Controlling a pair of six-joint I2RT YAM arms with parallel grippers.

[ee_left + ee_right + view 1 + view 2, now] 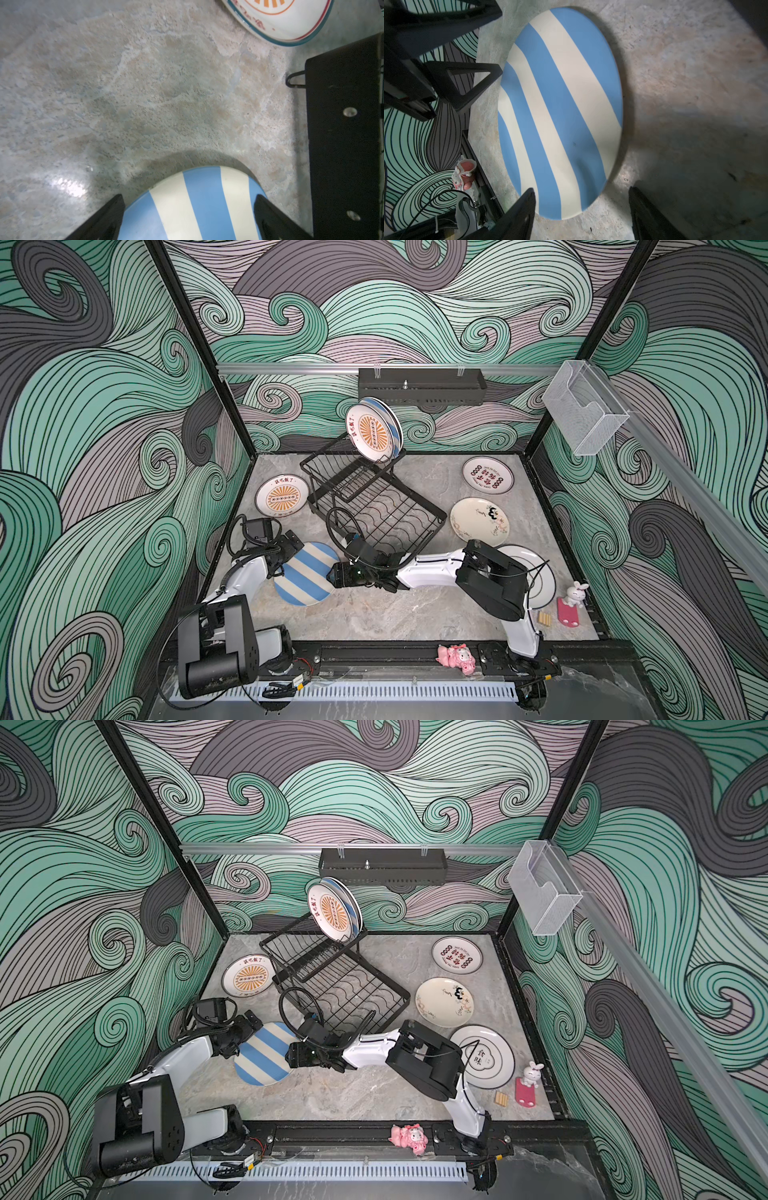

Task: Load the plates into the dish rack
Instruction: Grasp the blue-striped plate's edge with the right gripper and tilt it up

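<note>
Near-left on the table [374, 614]: left gripper [188, 197] has its jaws spread, fingers straddling the striped plate's [305, 574] left rim, nothing pinched. Right gripper [581, 189] reaches across the middle to the plate's right rim, jaws also wide, empty. Plate lies on the stone just near of the dish rack [374, 506].

Risks:
- Glazed rim on slick stone: a one-sided pinch likely skids or spins it.
- Both grippers crowd one plate, so fingers could clash.
- Right arm's cable loop [340, 522] hangs at the rack's near corner and could snag wire.
- Rack sits askew with the upright sunburst plate [371, 435] and another behind it at the far end; a knock could rock them.

Writing:
- Flat sunburst plate [282, 496], left of the rack: red 该吃饭了.
- Red-lettered plate [487, 475], far right: upside down, unreadable.
- White plate [482, 1056], near right: 食味.
</note>
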